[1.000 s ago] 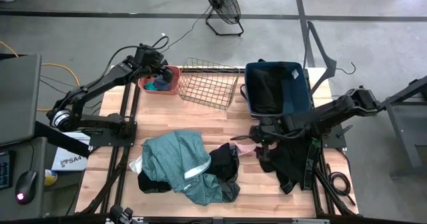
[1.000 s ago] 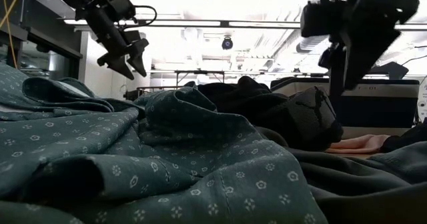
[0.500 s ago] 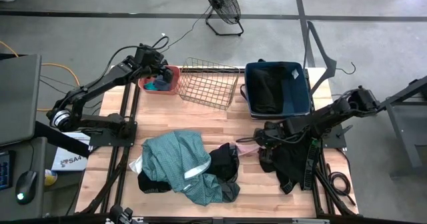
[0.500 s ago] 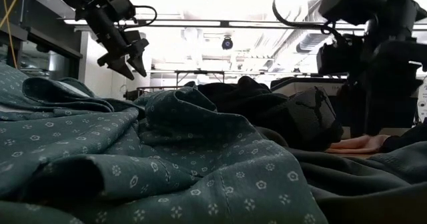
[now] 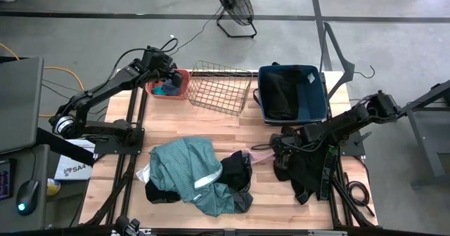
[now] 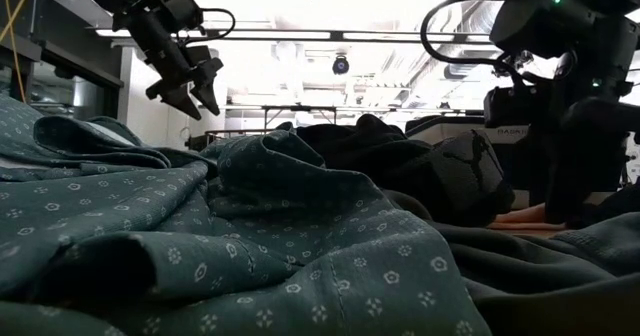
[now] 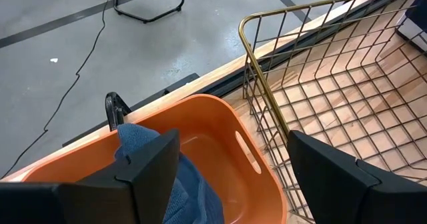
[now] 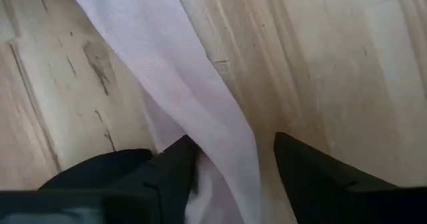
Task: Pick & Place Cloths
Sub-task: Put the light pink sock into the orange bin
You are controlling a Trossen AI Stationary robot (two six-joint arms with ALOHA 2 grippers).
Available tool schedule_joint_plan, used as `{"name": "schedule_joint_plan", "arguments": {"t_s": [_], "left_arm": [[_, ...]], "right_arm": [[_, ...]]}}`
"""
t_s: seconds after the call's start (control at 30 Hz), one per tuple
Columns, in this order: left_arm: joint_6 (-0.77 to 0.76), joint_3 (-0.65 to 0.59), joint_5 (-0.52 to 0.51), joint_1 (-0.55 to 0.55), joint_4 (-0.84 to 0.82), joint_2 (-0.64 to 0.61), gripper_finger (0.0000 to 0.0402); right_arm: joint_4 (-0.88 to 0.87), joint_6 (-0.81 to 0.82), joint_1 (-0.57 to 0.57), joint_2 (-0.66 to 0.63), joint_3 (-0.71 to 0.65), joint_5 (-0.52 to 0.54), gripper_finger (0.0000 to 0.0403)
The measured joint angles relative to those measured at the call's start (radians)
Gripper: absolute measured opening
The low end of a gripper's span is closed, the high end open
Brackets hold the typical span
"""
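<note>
A large teal garment [image 5: 184, 166] lies heaped on the near part of the table, with black pieces [image 5: 237, 171] against it. Another black garment [image 5: 307, 171] lies to the right. A small pink cloth [image 5: 259, 154] lies flat between them. My right gripper [image 5: 274, 149] is low over the pink cloth and open, and the cloth [image 8: 180, 84] runs between its fingers [image 8: 233, 144]. My left gripper [image 5: 171, 74] hangs open above the coral tub [image 7: 223, 127], which holds a blue-teal piece [image 7: 190, 184]. My right gripper comes down at the pink cloth from above, one finger [image 8: 173, 174] at the cloth's edge and the other on the far side of the strip. The cloth lies flat on the wood. Whether the fingers touch it, I cannot tell.
A gold wire basket [image 5: 221, 87] stands between the coral tub and the dark blue bin [image 5: 318, 95], which holds black cloth. A hanger [image 5: 344, 60] lies at the table's far right corner. Bare wood shows between the containers and the cloth heap.
My right gripper has come down toward the table onto the pink cloth, shifting slightly toward the right edge. The cloths have not moved.
</note>
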Motion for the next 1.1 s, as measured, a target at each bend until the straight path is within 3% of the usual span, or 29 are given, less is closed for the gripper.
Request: {"name": "schedule_joint_plan", "arguments": {"t_s": [0.13, 0.33, 0.63, 0.97, 1.1], "left_arm": [[0.0, 0.0, 0.0, 0.0, 0.0, 0.0, 0.0273], [0.0, 0.0, 0.0, 0.0, 0.001, 0.0, 0.0273], [0.011, 0.0, 0.07, 0.0, 0.028, 0.0, 0.0273], [0.052, 0.0, 0.278, 0.0, 0.122, -0.002, 0.0273], [0.054, 0.0, 0.357, -0.013, 0.177, -0.002, 0.0273]], "right_arm": [[0.005, 0.0, -0.001, 0.0, -0.001, 0.0, 0.0137], [0.037, 0.0, 0.0, -0.001, 0.005, -0.091, 0.0016], [0.027, -0.098, 0.0, -0.003, 0.136, -0.11, 0.0006], [-0.213, -0.239, 0.0, -0.004, 0.359, 0.033, 0.0005], [-0.233, -0.318, 0.0, -0.004, 0.435, 0.119, 0.0005]]}}
